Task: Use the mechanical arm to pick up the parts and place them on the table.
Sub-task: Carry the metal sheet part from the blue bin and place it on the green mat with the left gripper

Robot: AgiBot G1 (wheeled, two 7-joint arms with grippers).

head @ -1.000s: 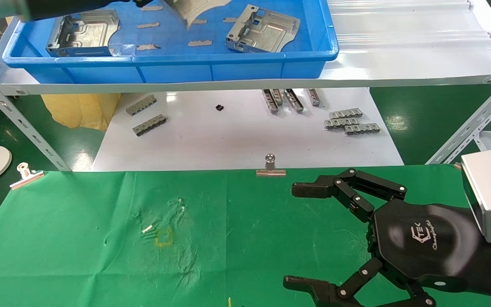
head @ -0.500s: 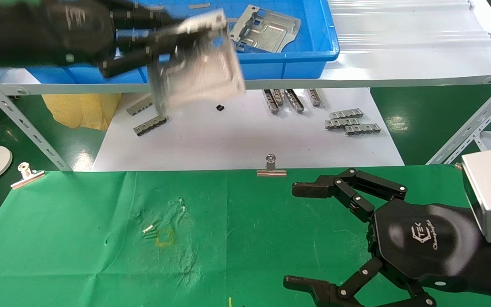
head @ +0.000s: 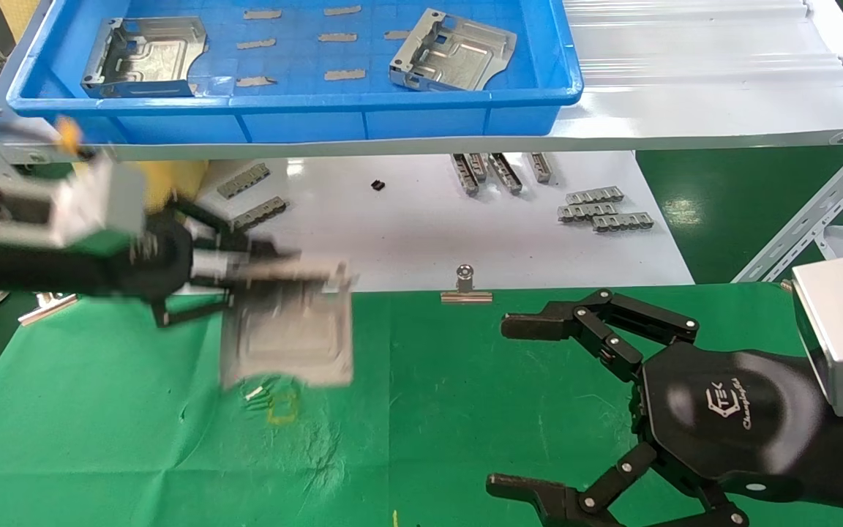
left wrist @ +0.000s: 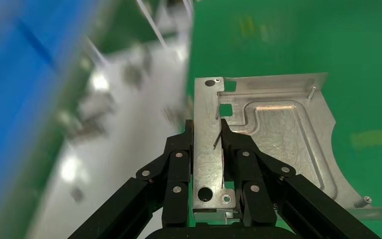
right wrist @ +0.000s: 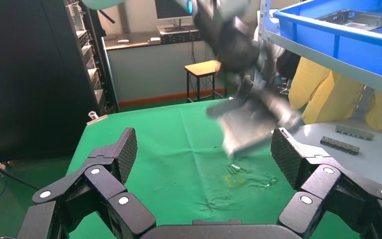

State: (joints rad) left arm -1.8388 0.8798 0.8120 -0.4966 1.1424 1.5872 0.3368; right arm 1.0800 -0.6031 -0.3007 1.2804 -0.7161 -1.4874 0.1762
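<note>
My left gripper [head: 275, 274]: fingers clamped on one edge of the part [head: 288, 337].
Part: hangs beyond my fingertips, above the green table [head: 99, 439], near its far edge.
My right gripper [head: 531, 402]: spread wide, empty, high over the table's right side.

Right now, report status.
Left gripper shut on sheet-metal plate, above green table. Right gripper open, parked over table. Nothing in the way.

"TEK" on right hand [head: 538, 406]

Bright even light; the left hand [head: 246, 282] and its plate [head: 288, 338] are motion-blurred.
</note>
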